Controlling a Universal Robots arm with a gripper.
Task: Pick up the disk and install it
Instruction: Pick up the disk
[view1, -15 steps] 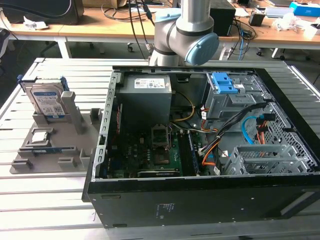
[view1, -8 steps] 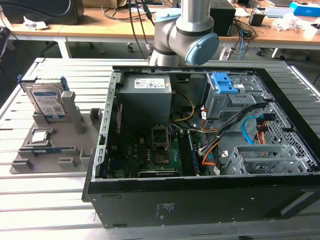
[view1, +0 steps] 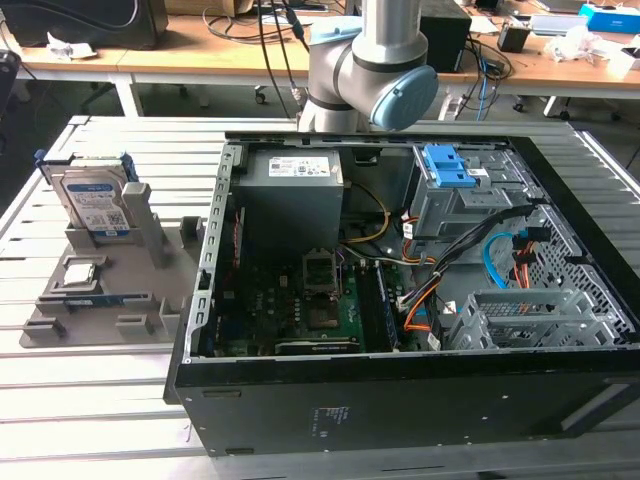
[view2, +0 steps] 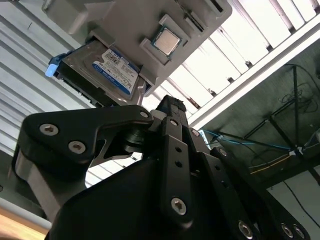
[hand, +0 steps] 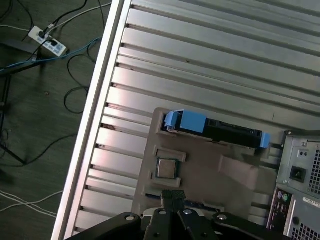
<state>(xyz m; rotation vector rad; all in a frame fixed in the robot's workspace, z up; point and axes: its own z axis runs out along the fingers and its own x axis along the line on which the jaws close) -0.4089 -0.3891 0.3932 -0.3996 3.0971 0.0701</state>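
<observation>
Slatted table (view1: 100, 400) w/ fixture (view1: 172, 302), PC case (view1: 400, 400)

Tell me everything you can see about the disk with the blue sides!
The disk is a flat, silvery metal rectangle with a white-and-blue label on its face and blue plastic rails along its sides. It stands on edge, leaning back a little, slotted in a grey plastic holder on the slatted metal table, at the exterior view's left of the open computer case. Only the holder touches it; the tool is apart from it.
</observation>
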